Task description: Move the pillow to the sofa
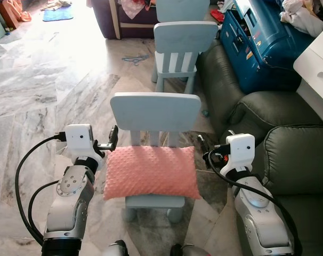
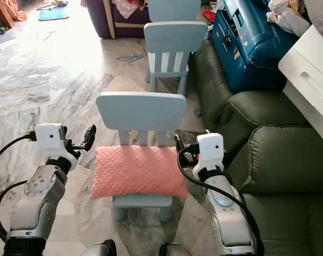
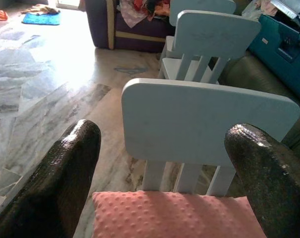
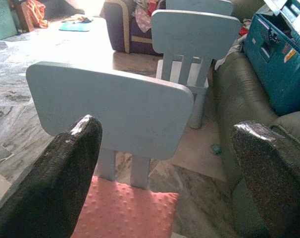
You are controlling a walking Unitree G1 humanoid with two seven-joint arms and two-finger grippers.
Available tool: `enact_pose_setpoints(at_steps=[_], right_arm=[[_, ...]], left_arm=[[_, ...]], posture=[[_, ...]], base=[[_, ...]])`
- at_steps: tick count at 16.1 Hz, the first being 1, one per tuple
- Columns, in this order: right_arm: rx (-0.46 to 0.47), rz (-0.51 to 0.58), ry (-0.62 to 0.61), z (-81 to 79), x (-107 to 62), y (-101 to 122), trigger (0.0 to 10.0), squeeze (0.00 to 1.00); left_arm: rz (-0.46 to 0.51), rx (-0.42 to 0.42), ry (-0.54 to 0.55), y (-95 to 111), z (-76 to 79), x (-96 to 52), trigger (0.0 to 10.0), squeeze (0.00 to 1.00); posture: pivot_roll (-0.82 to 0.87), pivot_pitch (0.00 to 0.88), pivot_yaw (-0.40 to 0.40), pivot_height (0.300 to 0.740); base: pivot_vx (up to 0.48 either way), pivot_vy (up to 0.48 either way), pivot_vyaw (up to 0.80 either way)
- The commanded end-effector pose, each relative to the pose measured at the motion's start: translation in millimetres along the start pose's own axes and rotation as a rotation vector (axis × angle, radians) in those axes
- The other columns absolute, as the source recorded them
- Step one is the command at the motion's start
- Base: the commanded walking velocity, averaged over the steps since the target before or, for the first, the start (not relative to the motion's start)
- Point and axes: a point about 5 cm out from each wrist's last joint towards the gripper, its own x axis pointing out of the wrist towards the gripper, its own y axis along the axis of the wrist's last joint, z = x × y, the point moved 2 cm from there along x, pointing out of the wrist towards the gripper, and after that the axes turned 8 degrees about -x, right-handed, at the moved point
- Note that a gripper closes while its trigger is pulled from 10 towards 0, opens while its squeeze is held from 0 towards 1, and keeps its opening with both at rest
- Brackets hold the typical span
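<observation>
A dark green sofa (image 1: 289,154) is seen at three o'clock of a pale blue child's chair (image 1: 153,114) on a marble floor (image 1: 39,90). A second, matching chair (image 1: 183,45) stands at twelve o'clock, beyond the first. Both silver arms are raised, bent at the elbow, flanking the seat. The pink dotted pillow (image 1: 151,172) lies flat across that seat, its long side against the backrest. The left pincer (image 1: 112,140) is held open at the pillow's ten o'clock corner; the right pincer (image 4: 165,163) is spread wide at its two o'clock corner.
</observation>
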Motion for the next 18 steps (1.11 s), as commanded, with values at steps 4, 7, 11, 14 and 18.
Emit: enact_pose_setpoints(at_steps=[4, 7, 11, 14, 18], right_arm=[[-0.006, 0.008, -0.009, 2.0, -1.3, 3.4, 10.0, 0.00], [-0.006, 0.008, -0.009, 1.6, -1.2, 3.4, 10.0, 0.00], [-0.005, 0.007, -0.012, 1.4, -1.6, 3.0, 10.0, 0.00], [-0.005, 0.008, -0.012, 1.1, -1.4, 3.3, 10.0, 0.00], [-0.004, 0.008, -0.011, 1.1, -1.7, 3.3, 10.0, 0.00]], left_arm=[[-0.005, 0.021, -0.008, -1.1, -0.9, -1.9, 10.0, 0.00], [-0.001, 0.002, -0.011, -0.6, -0.9, -1.9, 10.0, 0.00], [0.001, -0.014, -0.007, 0.0, -2.4, -2.3, 10.0, 0.00], [0.002, -0.016, -0.006, 0.3, -2.9, -2.3, 10.0, 0.00], [0.004, -0.018, -0.007, 0.4, -2.5, -2.4, 10.0, 0.00]], posture=[[-0.09, 0.156, -0.037, 0.740], [-0.09, 0.155, -0.035, 0.740], [-0.09, 0.156, -0.035, 0.740], [-0.09, 0.156, -0.034, 0.740], [-0.09, 0.157, -0.032, 0.740]], base=[[0.000, -0.082, 0.00], [0.000, -0.320, 0.00], [0.000, 0.000, 0.00], [0.000, 0.000, 0.00], [0.000, 0.000, 0.00]])
